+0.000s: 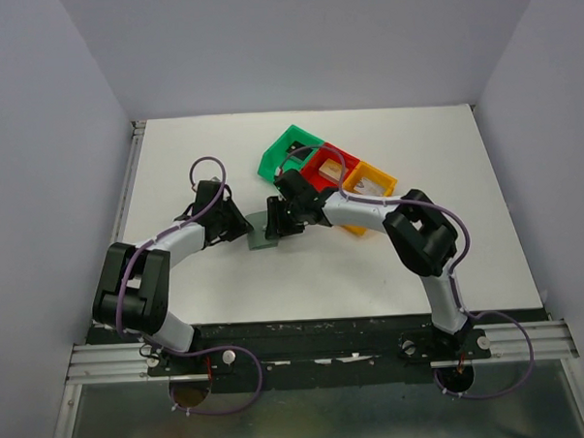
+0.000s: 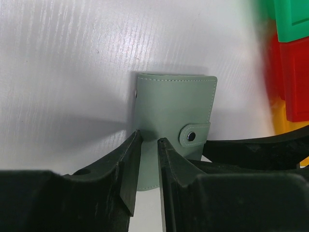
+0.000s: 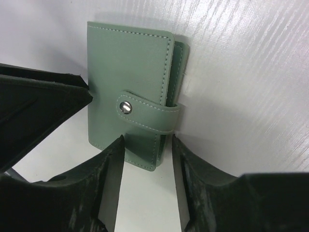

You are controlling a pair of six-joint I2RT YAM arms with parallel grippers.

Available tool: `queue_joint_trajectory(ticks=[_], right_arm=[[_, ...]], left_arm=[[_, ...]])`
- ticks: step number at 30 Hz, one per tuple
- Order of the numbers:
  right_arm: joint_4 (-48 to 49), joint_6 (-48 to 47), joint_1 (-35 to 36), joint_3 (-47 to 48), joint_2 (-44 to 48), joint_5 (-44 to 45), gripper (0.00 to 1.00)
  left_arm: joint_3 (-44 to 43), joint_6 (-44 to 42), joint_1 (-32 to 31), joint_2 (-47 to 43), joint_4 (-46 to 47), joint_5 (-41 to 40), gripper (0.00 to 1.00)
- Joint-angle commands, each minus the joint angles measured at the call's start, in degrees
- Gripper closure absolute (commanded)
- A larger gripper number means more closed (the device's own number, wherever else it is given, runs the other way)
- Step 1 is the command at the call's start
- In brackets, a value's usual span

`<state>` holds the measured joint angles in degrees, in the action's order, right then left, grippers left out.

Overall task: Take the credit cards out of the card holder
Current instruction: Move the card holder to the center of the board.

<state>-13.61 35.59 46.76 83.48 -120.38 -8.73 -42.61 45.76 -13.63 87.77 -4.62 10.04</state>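
The card holder (image 1: 262, 236) is a grey-green wallet lying flat on the white table, folded shut with its snap strap fastened. It shows in the left wrist view (image 2: 174, 106) and the right wrist view (image 3: 128, 67). No credit cards show; they are hidden. My left gripper (image 1: 244, 228) has its jaws almost together, with the tips resting on the holder's top face (image 2: 149, 137). My right gripper (image 1: 278, 224) is open, its jaws standing on either side of the holder's near corner below the strap (image 3: 147, 140).
A green bin (image 1: 287, 151), a red bin (image 1: 330, 167) and an orange bin (image 1: 373, 184) stand in a row just behind the right gripper. The two grippers face each other closely over the holder. The table's walls rise at the back and sides.
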Motion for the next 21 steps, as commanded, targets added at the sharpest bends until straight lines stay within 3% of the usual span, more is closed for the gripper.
queue_joint_trajectory(ticks=[1, 10, 21], right_arm=[[-0.37, 0.79, 0.17, -0.24, -1.09, -1.81, 0.51], [3.49, 2.11, 0.17, -7.62, 2.42, -3.75, 0.68], [6.92, 3.78, 1.05, -21.94, 12.17, -2.87, 0.71]], left_arm=[[0.86, 0.39, -0.52, 0.56, -0.04, 0.15, 0.65], [2.88, -0.05, -3.86, -1.36, -0.21, -0.28, 0.67], [9.38, 1.97, -8.43, -9.36, -0.39, -0.64, 0.67]])
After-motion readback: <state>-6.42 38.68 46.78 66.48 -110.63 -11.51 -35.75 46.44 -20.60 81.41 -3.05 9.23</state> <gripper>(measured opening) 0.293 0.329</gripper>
